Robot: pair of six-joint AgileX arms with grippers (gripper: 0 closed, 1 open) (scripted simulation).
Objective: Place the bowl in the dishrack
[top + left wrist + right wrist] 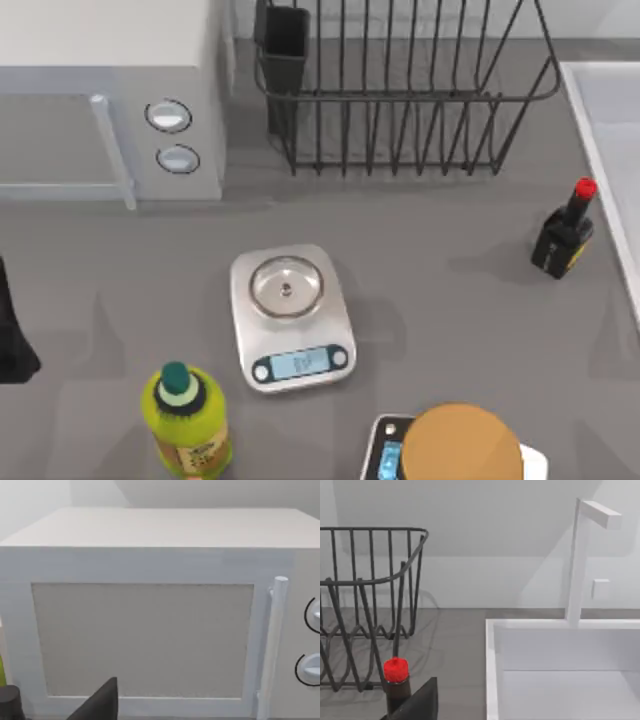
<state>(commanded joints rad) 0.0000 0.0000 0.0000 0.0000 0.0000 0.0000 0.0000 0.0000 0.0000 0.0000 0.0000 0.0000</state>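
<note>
Top view, contents of the grey table [450, 310]:

- Dishrack [400, 95]: black wire, upright prongs, flared sides; stands at the far edge, right of centre. A dark rectangular utensil cup [285, 45] hangs at its left corner.
- Microwave [110, 90]: white, far left corner, just beside the dishrack; two round dials [170, 117] and a vertical bar handle [112, 150] on its front.
- Scale [292, 318]: silver, mid-table, round metal plate bare, display toward the near edge.
- Green bottle [185, 420]: upright, dark green cap, near edge, left of the scale.
- Sauce bottle [563, 235]: dark, red cap, upright at the right, near the sink [610, 130].
- Tan-orange round-topped object [462, 445]: near edge, right of the scale, resting on a white item with a blue patch [385, 452].
- Left arm [12, 335]: dark shape at the left edge, well apart from every item.

Left wrist view:

- Left gripper [97, 705]: one dark part shows, facing the microwave door; wide or narrow cannot be told.

Right wrist view:

- Right gripper [415, 705]: one dark part shows, just beside the sauce bottle's red cap; wide or narrow cannot be told.
- Dishrack's right end stands beyond the bottle; the white sink with its faucet [577, 560] lies alongside.
</note>
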